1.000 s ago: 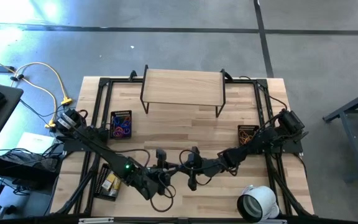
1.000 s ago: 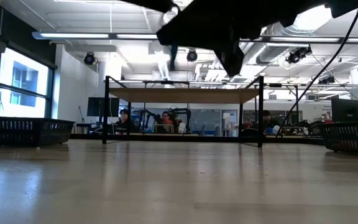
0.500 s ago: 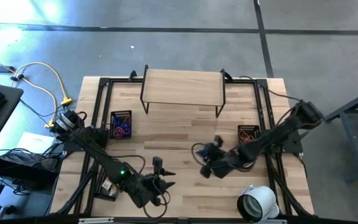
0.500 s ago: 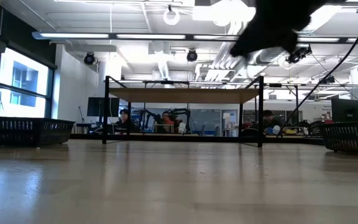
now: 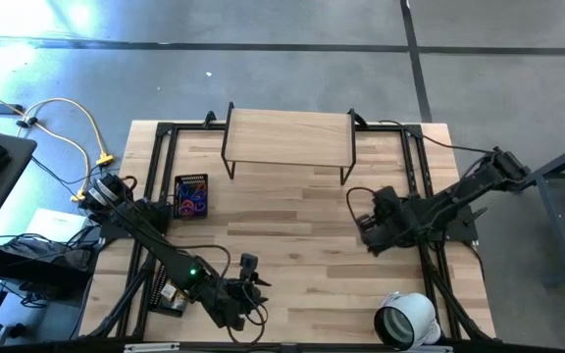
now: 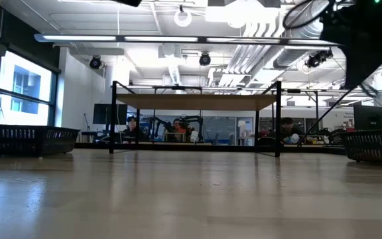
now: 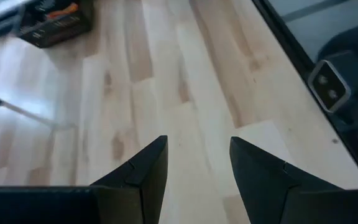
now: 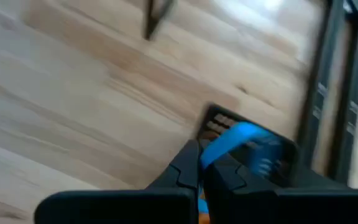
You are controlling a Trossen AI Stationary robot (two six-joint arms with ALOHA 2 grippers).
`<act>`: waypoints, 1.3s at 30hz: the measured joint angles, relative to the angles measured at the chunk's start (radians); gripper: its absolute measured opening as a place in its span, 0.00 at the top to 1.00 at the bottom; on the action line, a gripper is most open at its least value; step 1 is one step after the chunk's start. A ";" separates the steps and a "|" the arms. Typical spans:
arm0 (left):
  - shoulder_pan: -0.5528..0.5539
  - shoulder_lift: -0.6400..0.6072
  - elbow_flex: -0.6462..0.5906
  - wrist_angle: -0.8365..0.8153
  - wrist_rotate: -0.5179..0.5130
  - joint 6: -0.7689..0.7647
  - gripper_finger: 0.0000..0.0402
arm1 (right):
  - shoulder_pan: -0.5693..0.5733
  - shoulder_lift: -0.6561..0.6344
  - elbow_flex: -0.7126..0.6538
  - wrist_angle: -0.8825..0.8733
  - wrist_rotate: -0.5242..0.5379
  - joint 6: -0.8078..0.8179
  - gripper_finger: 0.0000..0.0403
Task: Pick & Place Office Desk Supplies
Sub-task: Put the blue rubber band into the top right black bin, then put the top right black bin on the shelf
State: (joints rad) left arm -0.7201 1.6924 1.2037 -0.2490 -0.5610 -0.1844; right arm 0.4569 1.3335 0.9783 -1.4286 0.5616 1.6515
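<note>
Blue loop pinched between right gripper fingers, held above table, beside right mesh basket, apparently over it. Left gripper spread, empty, well above table, toward its near edge. Purple and blue loops in left basket.

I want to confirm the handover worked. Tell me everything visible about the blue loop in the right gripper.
The blue loop looks like a flat, bright blue band, probably rubber or soft plastic. It is pinched between the shut fingers of the right gripper, and its free end arches up and away from the fingertips. It hangs in the air above the wooden table, just in front of a black mesh basket, touching nothing but the fingers.
</note>
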 joint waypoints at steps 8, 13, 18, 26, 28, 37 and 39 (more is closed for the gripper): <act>0.000 0.000 0.000 -0.048 0.127 -0.042 0.59 | -0.117 -0.001 -0.099 0.063 -0.165 -0.066 0.99; 0.000 0.000 0.000 -0.073 0.306 -0.099 0.59 | -0.178 0.000 -0.194 0.176 -0.221 -0.173 0.99; 0.000 0.000 0.000 -0.078 0.335 -0.101 0.59 | -0.195 0.000 -0.207 0.223 -0.226 -0.249 0.99; 0.000 0.000 0.000 -0.083 0.335 -0.101 0.59 | -0.195 -0.007 -0.207 0.235 -0.252 -0.291 0.87; 0.000 0.000 0.000 -0.084 0.335 -0.101 0.59 | -0.195 -0.007 -0.207 0.231 -0.249 -0.290 0.80; 0.000 0.000 -0.001 -0.101 0.334 -0.103 0.59 | -0.205 -0.024 -0.195 0.218 -0.204 -0.334 0.53; 0.000 0.000 -0.002 -0.102 0.334 -0.104 0.59 | -0.204 -0.031 -0.178 0.214 -0.183 -0.372 0.52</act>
State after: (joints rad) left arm -0.7204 1.6924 1.2022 -0.3515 -0.2268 -0.2885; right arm 0.2527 1.3024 0.8000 -1.2145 0.3786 1.2800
